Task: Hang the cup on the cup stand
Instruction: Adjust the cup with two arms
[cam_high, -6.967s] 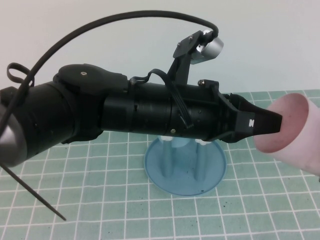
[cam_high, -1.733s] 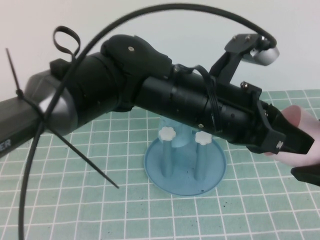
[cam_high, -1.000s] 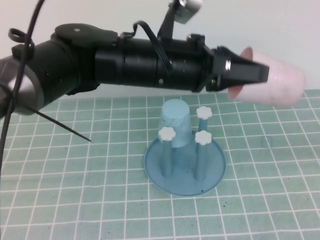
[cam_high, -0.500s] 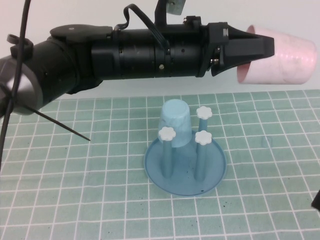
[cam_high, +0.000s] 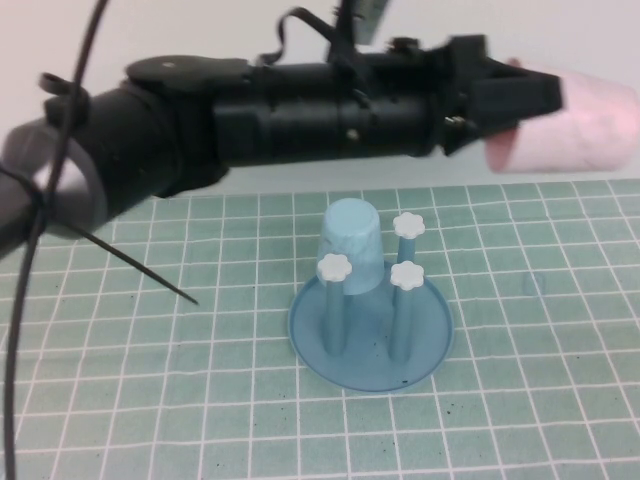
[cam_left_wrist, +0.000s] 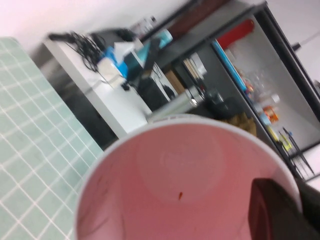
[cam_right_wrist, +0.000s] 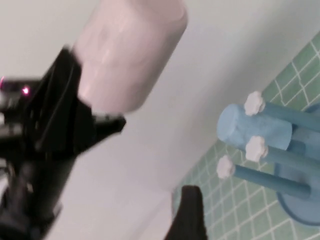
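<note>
My left gripper (cam_high: 540, 100) is shut on the rim of the pale pink cup (cam_high: 585, 125), one finger inside it and one outside. It holds the cup on its side, high above the table, up and to the right of the blue cup stand (cam_high: 370, 345). The left wrist view looks into the cup's darker pink inside (cam_left_wrist: 180, 190), with a dark finger (cam_left_wrist: 272, 212) against its wall. In the right wrist view the cup (cam_right_wrist: 130, 55) hangs well above the stand (cam_right_wrist: 295, 200). My right gripper (cam_right_wrist: 192, 212) shows only as a dark shape there, and is outside the high view.
A light blue cup (cam_high: 350, 245) sits upside down on one of the stand's pegs. Three other pegs with white flower knobs (cam_high: 408, 225) stand bare. The green gridded mat (cam_high: 150, 400) covers the table. My left arm (cam_high: 250, 110) spans the upper left.
My left gripper has lifted the pink cup from lower in the air at the right to high above the stand. In the last half second it shifted slightly right. My right gripper left the high view.
</note>
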